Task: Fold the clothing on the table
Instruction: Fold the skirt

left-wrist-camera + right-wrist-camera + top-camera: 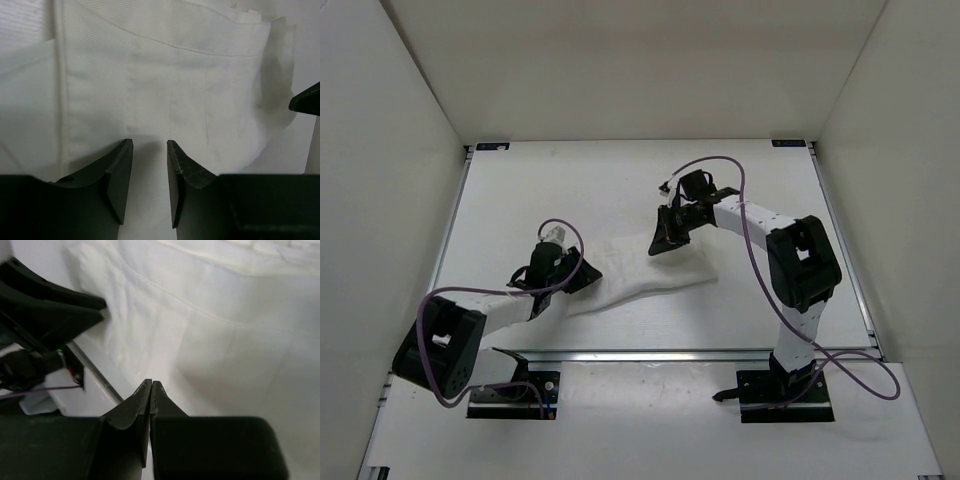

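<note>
One clothing (640, 272) strip lies lengthwise left-to-right on the table (620, 180); left jaws parted, right jaws clenched.

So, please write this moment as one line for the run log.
clothing: lies on table, layered | left gripper: open, over clothing | right gripper: shut, nothing visibly held, above clothing's middle

The clothing (650, 272) lies flat on the table (620, 185). The left fingers (582, 276) are at its left end, the right fingers (661, 242) above its middle.
</note>
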You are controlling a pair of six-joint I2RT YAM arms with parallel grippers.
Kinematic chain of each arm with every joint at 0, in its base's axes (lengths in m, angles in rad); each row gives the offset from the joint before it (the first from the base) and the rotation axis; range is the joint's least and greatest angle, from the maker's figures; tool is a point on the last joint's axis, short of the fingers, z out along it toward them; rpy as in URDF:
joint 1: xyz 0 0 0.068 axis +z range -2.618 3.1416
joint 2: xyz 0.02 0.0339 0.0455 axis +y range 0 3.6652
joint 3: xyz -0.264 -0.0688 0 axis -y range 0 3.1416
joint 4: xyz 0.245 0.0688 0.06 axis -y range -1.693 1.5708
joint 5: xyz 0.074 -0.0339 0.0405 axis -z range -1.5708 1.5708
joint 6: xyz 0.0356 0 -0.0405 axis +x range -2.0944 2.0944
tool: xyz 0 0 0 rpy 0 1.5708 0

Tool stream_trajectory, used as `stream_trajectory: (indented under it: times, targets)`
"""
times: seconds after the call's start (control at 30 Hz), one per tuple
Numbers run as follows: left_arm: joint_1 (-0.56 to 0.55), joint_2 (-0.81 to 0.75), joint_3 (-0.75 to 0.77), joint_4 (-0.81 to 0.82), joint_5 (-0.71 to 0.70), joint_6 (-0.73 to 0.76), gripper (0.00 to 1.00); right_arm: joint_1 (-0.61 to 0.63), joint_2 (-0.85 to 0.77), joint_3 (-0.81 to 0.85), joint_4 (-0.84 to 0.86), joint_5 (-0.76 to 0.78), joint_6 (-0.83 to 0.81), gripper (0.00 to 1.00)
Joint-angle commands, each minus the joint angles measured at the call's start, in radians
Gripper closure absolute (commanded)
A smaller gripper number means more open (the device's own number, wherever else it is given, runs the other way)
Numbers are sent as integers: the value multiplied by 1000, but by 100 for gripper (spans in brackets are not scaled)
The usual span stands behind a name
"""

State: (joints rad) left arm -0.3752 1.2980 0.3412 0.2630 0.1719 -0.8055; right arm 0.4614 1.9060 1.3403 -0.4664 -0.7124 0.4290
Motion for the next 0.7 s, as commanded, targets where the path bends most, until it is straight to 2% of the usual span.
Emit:
stream_trajectory:
  times: [0.0, 0.07, 0.13, 0.17, 0.23, 0.3, 0.5, 0.67]
  targets:
    - [-36, 81, 87, 4, 3, 17, 57, -3, -10, 20, -238, 91, -263, 100]
    - [-45, 144, 117, 38, 40, 0, 58, 2, -33, 0, -247, 154, -323, 99]
    - [-47, 213, 157, 35, 50, 6, 65, 8, -51, -32, -241, 134, -349, 100]
    - [-51, 222, 172, 30, 58, 12, 64, 19, -58, -36, -251, 130, -387, 100]
    - [-48, 254, 217, -4, 72, 26, 64, 40, -47, -38, -262, 241, -407, 100]
    - [-44, 274, 243, -11, 106, 25, 64, 43, -10, -33, -276, 289, -465, 100]
    - [-45, 412, 432, -134, 162, 81, 64, 68, -13, 16, -301, 428, -461, 100]
    - [-57, 464, 501, -180, 198, 108, 64, 91, -110, 66, -328, 487, -447, 100]
